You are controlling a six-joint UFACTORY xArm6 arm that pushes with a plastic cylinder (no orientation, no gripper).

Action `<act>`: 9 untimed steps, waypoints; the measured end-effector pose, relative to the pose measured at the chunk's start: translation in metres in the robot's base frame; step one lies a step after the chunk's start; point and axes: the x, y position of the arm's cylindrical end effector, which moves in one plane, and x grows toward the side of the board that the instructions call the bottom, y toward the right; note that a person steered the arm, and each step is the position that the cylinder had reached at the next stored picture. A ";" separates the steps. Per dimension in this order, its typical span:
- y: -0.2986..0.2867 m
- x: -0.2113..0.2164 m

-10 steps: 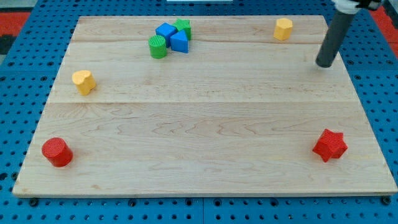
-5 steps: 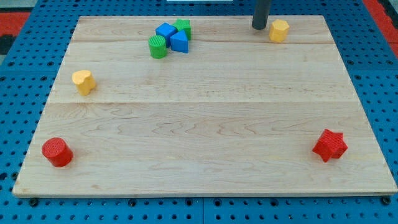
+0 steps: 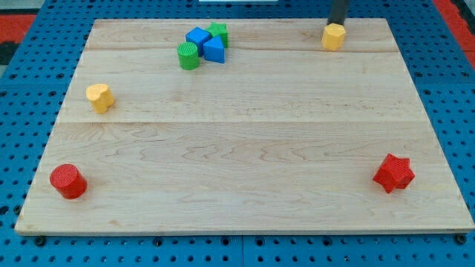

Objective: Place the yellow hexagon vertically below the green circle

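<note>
The yellow hexagon [image 3: 333,35] sits near the top right of the wooden board [image 3: 245,148]. The green circle [image 3: 188,55] stands at the top left of centre, touching a cluster of blocks. My tip [image 3: 335,24] is at the view's top, right behind the yellow hexagon's upper edge, touching or nearly touching it. Only the lower part of the rod shows.
Two blue blocks [image 3: 197,37] [image 3: 214,50] and a green star [image 3: 218,32] crowd against the green circle. A yellow heart [image 3: 99,97] lies at the left, a red circle [image 3: 67,181] at the bottom left, a red star [image 3: 393,173] at the bottom right.
My tip swept from the right side to the left of the yellow hexagon, then came back to just above it. The hexagon has shifted very slightly. Other blocks have not moved.
</note>
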 end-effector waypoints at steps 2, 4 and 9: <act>-0.026 0.111; 0.016 0.068; -0.163 0.104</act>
